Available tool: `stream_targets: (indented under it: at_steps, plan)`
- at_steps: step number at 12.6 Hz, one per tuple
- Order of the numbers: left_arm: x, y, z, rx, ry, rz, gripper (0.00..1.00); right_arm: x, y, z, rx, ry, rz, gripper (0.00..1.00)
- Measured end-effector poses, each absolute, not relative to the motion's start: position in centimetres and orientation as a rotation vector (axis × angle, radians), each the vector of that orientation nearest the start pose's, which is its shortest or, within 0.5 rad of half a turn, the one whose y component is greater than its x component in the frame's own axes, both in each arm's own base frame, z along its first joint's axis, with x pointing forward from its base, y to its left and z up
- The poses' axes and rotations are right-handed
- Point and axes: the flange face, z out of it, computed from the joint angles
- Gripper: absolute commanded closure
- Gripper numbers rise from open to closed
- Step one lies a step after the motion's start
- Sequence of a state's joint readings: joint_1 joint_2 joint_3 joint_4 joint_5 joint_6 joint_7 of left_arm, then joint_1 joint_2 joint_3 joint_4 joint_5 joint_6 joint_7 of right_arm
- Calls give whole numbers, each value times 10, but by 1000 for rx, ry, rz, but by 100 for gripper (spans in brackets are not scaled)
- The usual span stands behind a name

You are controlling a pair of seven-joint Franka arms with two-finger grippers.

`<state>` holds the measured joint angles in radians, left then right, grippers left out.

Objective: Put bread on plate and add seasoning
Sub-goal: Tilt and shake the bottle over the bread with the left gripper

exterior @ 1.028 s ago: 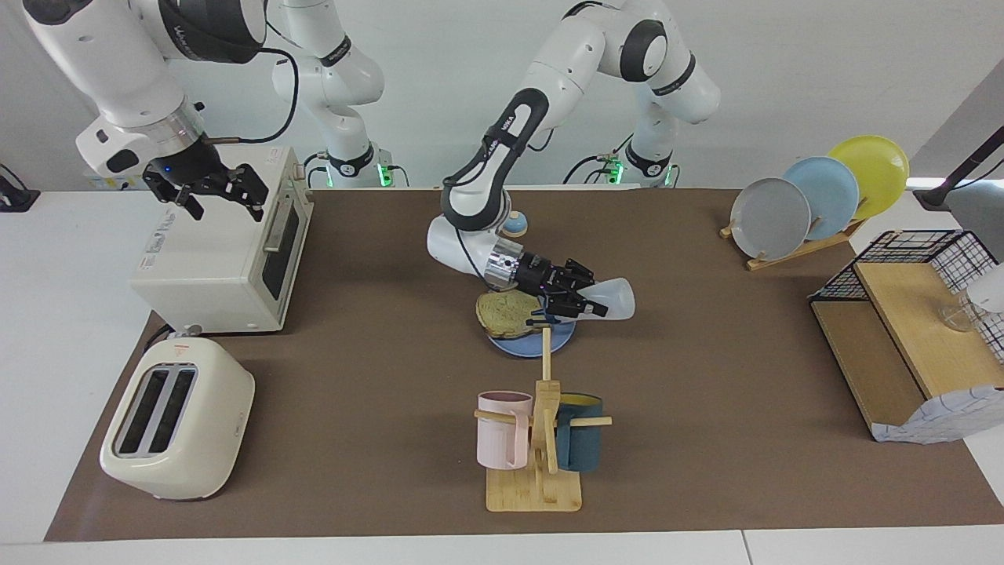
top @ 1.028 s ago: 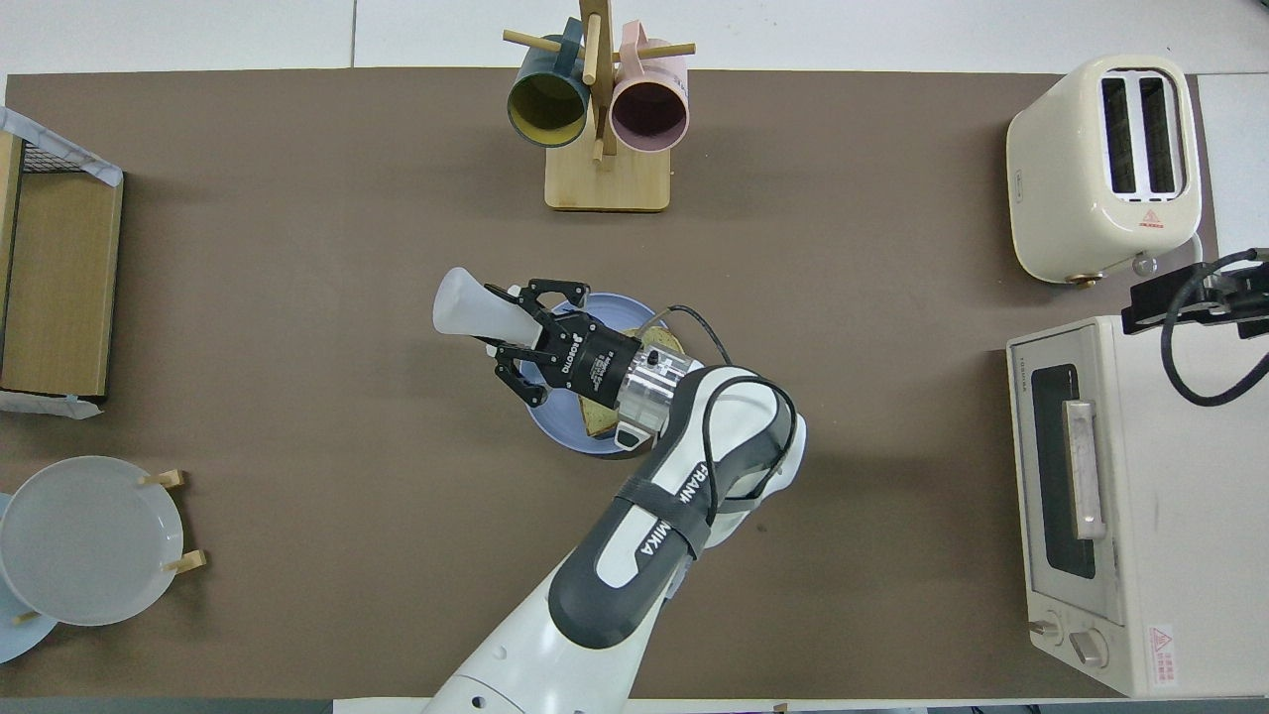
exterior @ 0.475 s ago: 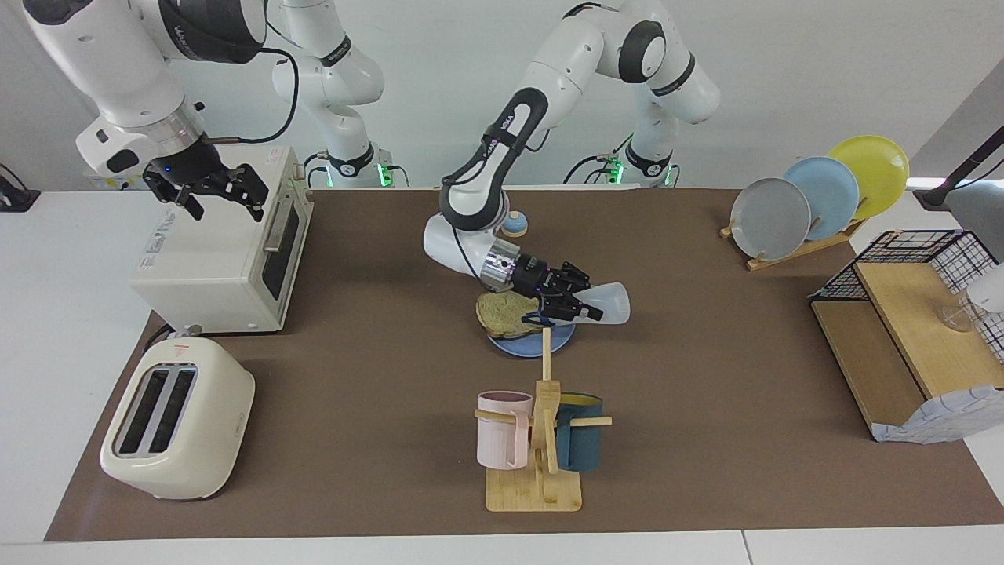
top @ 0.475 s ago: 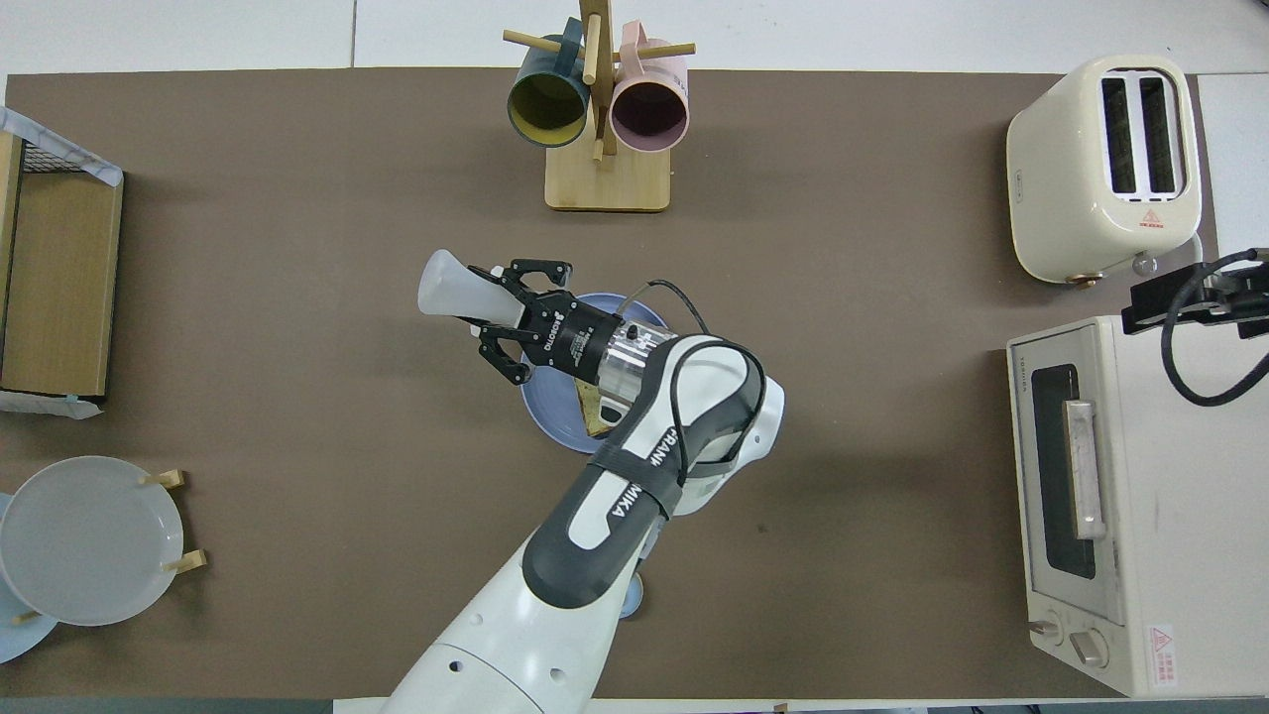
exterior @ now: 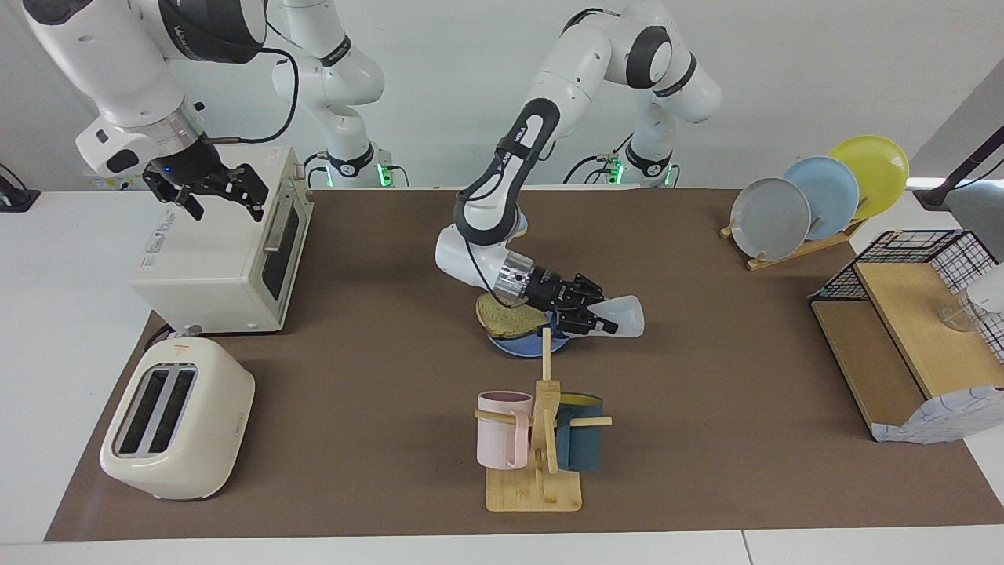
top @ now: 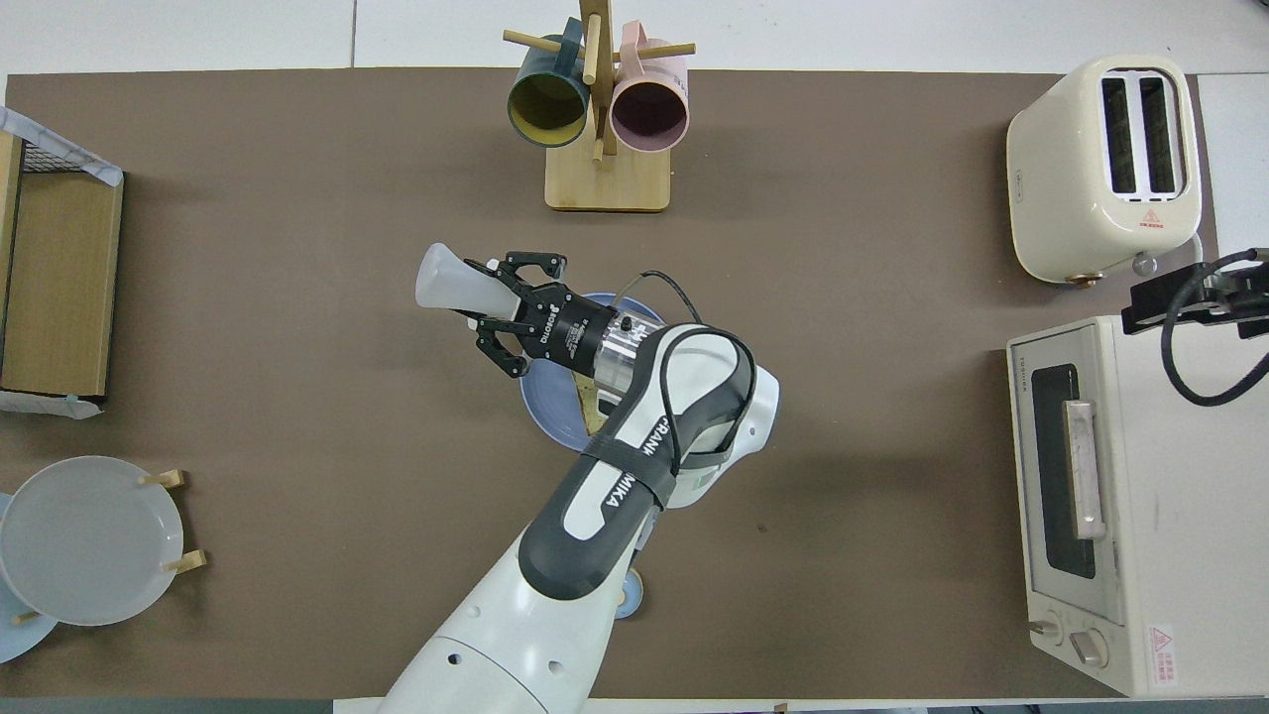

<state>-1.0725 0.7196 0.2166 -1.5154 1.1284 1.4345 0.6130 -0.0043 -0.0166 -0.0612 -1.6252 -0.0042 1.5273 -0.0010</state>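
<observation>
The bread (exterior: 510, 315) lies on the plate (exterior: 527, 346) in the middle of the table, directly under the left gripper (exterior: 590, 315) and partly covered by the arm's wrist in the overhead view. Going from the right arm's end across: the right gripper (exterior: 210, 188) hangs in the air over the toaster oven (exterior: 223, 249), fingers spread and holding nothing, that arm waiting. The left gripper is clenched on the seasoning (exterior: 620, 317), grasping it near the cap so the bottle lies nearly level, its pale base sticking out past the fingertips toward the left arm's end of the table, beyond the plate's rim. Farther from the robots than this gripper stands the mug rack (exterior: 537, 451).
</observation>
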Motion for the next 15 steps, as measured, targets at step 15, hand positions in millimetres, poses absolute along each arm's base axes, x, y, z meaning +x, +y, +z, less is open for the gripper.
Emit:
stream_targets:
  at_steps: [15]
  plan:
    - [457, -464, 276, -1061, 1371, 567, 100, 542, -36, 604, -3138, 101, 128, 0]
